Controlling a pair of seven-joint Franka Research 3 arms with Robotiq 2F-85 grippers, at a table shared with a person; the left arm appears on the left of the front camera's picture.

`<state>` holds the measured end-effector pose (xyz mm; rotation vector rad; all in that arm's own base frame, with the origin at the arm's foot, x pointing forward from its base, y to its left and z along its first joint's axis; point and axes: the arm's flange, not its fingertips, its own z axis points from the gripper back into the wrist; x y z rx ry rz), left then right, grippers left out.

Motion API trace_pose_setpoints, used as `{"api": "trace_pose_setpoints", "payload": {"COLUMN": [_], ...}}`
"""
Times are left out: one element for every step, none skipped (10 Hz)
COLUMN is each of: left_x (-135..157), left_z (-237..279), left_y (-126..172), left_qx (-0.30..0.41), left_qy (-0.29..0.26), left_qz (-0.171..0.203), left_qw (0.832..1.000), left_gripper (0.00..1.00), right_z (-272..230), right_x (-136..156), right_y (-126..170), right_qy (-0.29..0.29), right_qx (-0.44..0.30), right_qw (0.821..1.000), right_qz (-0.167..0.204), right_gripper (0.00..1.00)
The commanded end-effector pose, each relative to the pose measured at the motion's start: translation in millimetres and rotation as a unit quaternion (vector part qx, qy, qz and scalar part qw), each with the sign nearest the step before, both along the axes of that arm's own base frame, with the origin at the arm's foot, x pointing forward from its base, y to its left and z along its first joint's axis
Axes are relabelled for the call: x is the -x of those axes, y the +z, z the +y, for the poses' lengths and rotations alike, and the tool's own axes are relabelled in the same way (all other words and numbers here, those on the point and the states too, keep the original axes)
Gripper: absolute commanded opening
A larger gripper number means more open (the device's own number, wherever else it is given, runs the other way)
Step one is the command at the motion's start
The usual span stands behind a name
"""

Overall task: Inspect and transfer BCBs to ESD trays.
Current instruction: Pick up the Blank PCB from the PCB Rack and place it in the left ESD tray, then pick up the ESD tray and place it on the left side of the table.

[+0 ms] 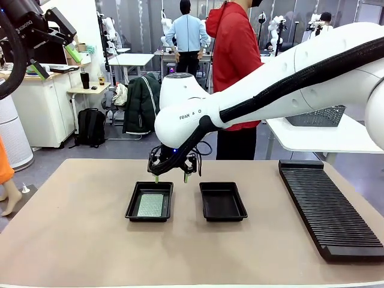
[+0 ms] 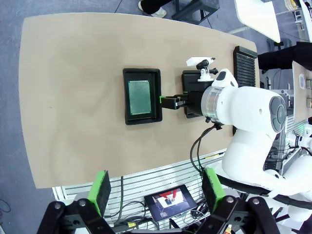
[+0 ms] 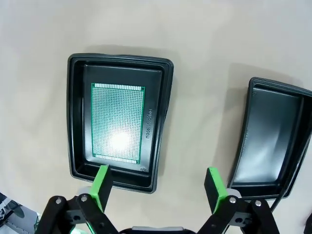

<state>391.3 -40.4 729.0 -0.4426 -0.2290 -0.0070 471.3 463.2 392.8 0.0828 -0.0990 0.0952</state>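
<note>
Tan tabletop [image 1: 72, 234] bears two shallow black plastic trays [image 1: 222, 203]; the left tray [image 1: 131, 207] holds a flat green circuit board [image 1: 150, 205]. The right gripper [image 1: 171, 178] hovers over the gap between them, fingers apart; the left gripper [image 2: 156, 190] hangs high, likewise spread. A long black ribbed rack [image 1: 327, 207] lies at the right, and a person in a red hooded top [image 1: 235, 54] stands beyond.

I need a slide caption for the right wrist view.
Open right gripper above the rim of an ESD tray holding a green PCB; a second ESD tray beside it is empty.
</note>
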Motion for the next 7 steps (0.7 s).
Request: {"api": "trace_pose_setpoints", "payload": {"left_x": [0.3, 0.3, 0.3, 0.3, 0.3, 0.3, 0.3], "left_z": [1.6, 1.6, 1.6, 1.6, 1.6, 1.6, 1.6], "left_y": [-0.8, -0.8, -0.8, -0.8, -0.8, -0.8, -0.8], "left_qx": [-0.001, -0.001, -0.001, -0.001, -0.001, -0.001, -0.001], "left_qy": [-0.002, -0.002, -0.002, -0.002, -0.002, -0.002, -0.002], "left_qz": [-0.001, -0.001, -0.001, -0.001, -0.001, -0.001, -0.001], "left_qw": [1.000, 1.000, 1.000, 1.000, 1.000, 1.000, 1.000], "left_gripper": [1.00, 1.00, 1.00, 1.00, 1.00, 1.00, 1.00], "right_z": [1.3, 1.3, 1.3, 1.3, 1.3, 1.3, 1.3], "right_x": [0.9, 0.9, 0.9, 0.9, 0.9, 0.9, 0.9], "right_y": [-2.0, -2.0, -2.0, -2.0, -2.0, -2.0, -2.0], "right_qy": [0.000, 0.000, 0.000, 0.000, 0.000, 0.000, 0.000], "right_qx": [-0.006, -0.006, -0.006, -0.006, -0.006, -0.006, -0.006], "right_qw": [1.000, 1.000, 1.000, 1.000, 1.000, 1.000, 1.000], "right_qz": [-0.004, -0.004, -0.004, -0.004, -0.004, -0.004, -0.004], "right_gripper": [1.00, 1.00, 1.00, 1.00, 1.00, 1.00, 1.00]}}
